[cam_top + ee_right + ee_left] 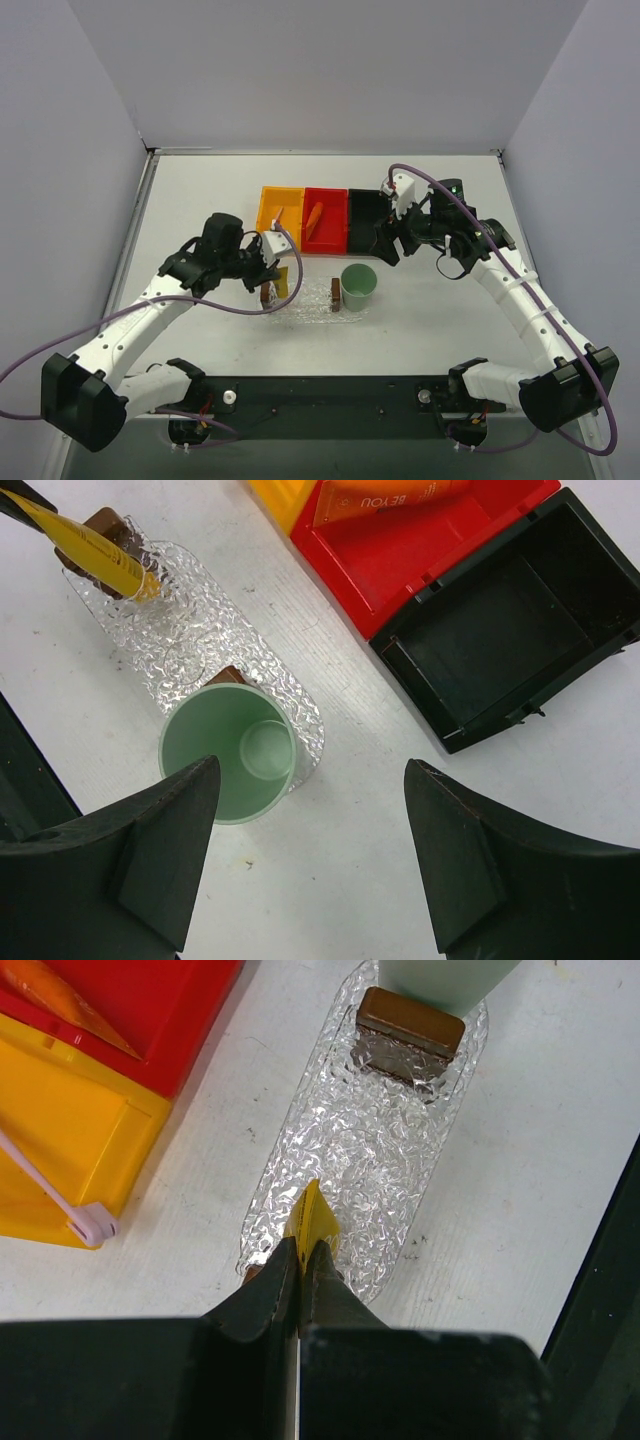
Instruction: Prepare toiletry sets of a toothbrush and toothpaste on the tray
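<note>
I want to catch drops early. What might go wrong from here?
The left gripper pinches the yellow tube by one end at the tray's end, near a brown block; released there, it may slide off onto the table. The cup crowds the tray's other end, leaving little room for the toothbrush. The right gripper hangs open near the cup and might knock it.

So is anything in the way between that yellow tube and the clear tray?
Nothing visible is. The left gripper holds the yellow tube over one end of the tray, near a brown block. Another brown block and the green cup sit at the opposite end.
</note>
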You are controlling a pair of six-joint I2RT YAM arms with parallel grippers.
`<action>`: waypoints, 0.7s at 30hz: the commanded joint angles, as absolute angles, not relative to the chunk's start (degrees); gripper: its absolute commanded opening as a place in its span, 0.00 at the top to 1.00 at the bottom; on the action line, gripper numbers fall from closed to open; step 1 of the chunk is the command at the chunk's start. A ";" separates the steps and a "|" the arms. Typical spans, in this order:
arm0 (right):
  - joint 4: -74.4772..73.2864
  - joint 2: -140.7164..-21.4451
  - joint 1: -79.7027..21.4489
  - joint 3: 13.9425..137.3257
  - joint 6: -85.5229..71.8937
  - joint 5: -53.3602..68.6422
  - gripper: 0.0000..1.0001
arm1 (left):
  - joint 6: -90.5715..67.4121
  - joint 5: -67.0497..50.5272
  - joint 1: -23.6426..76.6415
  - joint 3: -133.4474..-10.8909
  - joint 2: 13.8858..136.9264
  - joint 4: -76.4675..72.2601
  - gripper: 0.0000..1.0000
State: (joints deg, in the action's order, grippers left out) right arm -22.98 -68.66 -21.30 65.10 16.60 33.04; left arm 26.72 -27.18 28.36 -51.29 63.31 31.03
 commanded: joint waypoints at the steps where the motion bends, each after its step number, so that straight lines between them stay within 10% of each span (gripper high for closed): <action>1: -21.36 -68.12 -20.83 64.51 16.79 34.72 0.31 | 26.28 -28.21 28.48 -51.07 64.33 26.37 1.00; 21: -21.27 -68.38 -20.65 64.25 16.96 34.72 0.31 | 25.84 -29.00 28.48 -49.22 66.09 25.05 1.00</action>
